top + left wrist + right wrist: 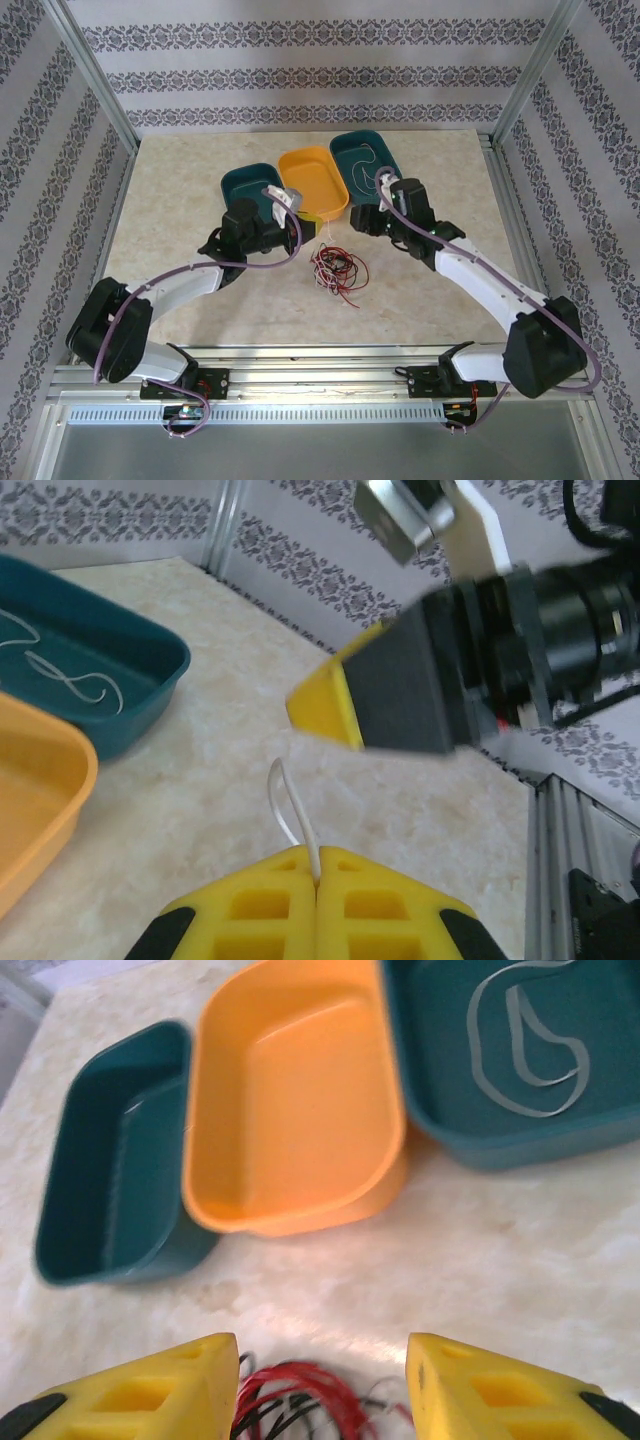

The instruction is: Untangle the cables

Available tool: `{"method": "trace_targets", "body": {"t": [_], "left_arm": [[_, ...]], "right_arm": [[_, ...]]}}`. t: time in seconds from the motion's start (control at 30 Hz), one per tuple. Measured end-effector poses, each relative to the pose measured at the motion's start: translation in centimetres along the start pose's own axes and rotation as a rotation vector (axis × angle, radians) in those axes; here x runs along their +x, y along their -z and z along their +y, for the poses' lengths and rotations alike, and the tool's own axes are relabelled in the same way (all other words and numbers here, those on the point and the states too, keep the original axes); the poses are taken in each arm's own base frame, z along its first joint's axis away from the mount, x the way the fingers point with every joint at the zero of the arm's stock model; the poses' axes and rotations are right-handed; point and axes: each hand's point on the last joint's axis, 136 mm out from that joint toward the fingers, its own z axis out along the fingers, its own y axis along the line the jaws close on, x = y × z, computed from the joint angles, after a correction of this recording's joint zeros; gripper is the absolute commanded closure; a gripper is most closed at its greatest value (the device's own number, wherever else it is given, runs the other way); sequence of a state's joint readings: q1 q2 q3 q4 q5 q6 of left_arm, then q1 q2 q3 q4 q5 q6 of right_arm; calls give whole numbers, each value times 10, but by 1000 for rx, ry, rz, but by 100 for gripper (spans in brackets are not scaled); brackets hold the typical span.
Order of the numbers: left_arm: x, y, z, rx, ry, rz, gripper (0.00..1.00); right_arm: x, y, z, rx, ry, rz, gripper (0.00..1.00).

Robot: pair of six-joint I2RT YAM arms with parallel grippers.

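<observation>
Several red and black cables (338, 268) in one tangle on the desk (200, 180), just below and nearward of the right pincer (320, 1352), jaws apart. Beyond, left pincer (317, 865) clamped on a white cable (290, 810), probably running down to that tangle. Farthest, a white loop (525, 1060) in the teal tray (520, 1150).

Lab rig (aluminium frame (97, 85), wallpaper backdrop (300, 45)).

table (180, 220): left tray (243, 183), middle tray (312, 170) and right tray (352, 150) set side by side at far middle, touching | loose cable (530, 1055): laid in right tray | cable tangle (335, 268): laid on table before middle tray | strand (290, 810): run from tangle into left gripper (315, 858)
</observation>
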State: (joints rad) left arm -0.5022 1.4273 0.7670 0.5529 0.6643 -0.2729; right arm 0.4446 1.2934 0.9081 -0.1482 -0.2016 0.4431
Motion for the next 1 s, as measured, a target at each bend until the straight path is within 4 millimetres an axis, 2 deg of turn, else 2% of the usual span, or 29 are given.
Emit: {"method": "trace_targets", "body": {"t": [0.17,0.33,0.47,0.6,0.8,1.0], "left_arm": [[5,-5,4,54,26,42,100],[5,-8,2,84,33,70,100],[-2,-8,-2,97,15,64,100],[-4,-9,-2,100,10,66,100],[-4,-9,-3,101,11,69,100],[-4,-9,-5,113,26,71,100]], "right_arm": [[19,8,26,-102,48,-6,47],[29,13,41,-170,82,-17,45],[32,11,49,-194,107,-12,45],[50,0,58,-210,140,38,47],[67,-16,53,-188,149,98,51],[61,-22,49,-159,147,74,57]]}}
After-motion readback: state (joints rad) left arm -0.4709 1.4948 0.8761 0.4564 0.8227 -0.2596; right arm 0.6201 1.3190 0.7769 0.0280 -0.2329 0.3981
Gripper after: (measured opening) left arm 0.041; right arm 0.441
